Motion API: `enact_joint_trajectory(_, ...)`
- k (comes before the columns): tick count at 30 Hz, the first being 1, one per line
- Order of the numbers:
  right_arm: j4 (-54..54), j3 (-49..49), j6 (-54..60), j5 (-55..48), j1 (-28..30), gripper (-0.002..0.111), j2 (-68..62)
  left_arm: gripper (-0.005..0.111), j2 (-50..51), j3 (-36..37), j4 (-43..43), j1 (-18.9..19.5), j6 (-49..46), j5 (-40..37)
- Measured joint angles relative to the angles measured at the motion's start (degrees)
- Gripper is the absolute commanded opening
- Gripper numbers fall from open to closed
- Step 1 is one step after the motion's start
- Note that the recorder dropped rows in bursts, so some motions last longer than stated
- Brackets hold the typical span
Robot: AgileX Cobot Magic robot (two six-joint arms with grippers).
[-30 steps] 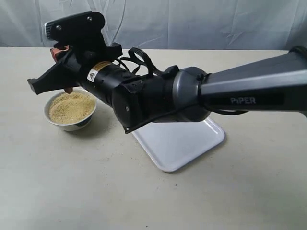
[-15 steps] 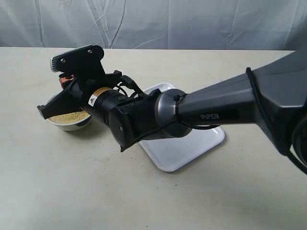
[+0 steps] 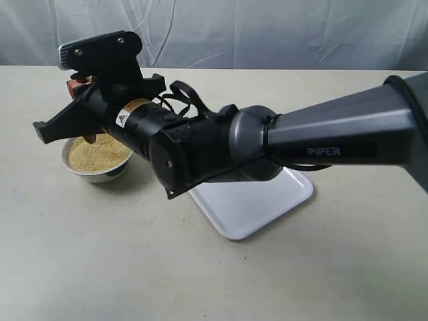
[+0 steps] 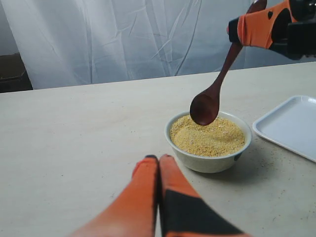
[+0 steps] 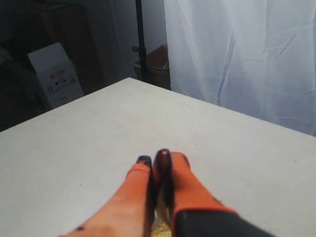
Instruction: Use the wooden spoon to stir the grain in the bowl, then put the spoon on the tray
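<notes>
- Nearest, right of centre: flat white rectangular plastic tray [image 3: 267, 200] with rounded corners, lying on the beige table [image 3: 167, 281], partly hidden under the arm.
- Above the tray: grey arm link marked "PiPER" [image 3: 326, 151]. Nearer the wrist, a yellow warning sticker [image 3: 127, 114] with a black triangle, print too small to read.
- Left, further back: small round white bowl [image 3: 100, 175] with dark blue markings, filled close to the rim with fine yellowish-tan grain [image 3: 99, 154].
- Over the bowl: right gripper [image 5: 157, 162], reaching across from the right, jaws nearly closed on the handle end of the dark reddish-brown glossy wooden spoon [image 4: 205, 106]. Scoop hanging just above the grain, apparently clear of it.
- Left gripper [image 4: 159, 159]: fingers pressed together, holding nothing, pointed at the bowl and apart from it.
- Risk: grain spilling over the rim, caused by stirring so full a bowl too wide or too deep.
- Risk: bowl shoved or tipped, caused by pressing the scoop against the wall with nothing bracing it.
- Risk: spoon swinging in the jaws, caused by a grip at the very end of the handle.
- Risk: clinging grain dropping on the table during transfer to the tray.
- Farthest: white curtain backdrop [image 3: 267, 33], no writing.
</notes>
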State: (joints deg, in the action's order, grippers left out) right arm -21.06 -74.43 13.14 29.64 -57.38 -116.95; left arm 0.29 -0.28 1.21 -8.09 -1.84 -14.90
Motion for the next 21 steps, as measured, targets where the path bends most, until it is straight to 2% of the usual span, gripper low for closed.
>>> enact_joint_trajectory(10,0.0,0.0,-0.3,-0.3,-0.8,0.000,-4.5,0.000,0.0,0.0,0.0,0.0,0.0,0.0)
enact_joint_trajectory(21,-2.2,0.0,0.1,-0.7,1.7,0.000,-2.8,0.000,0.0,0.0,0.0,0.0,0.0,0.0)
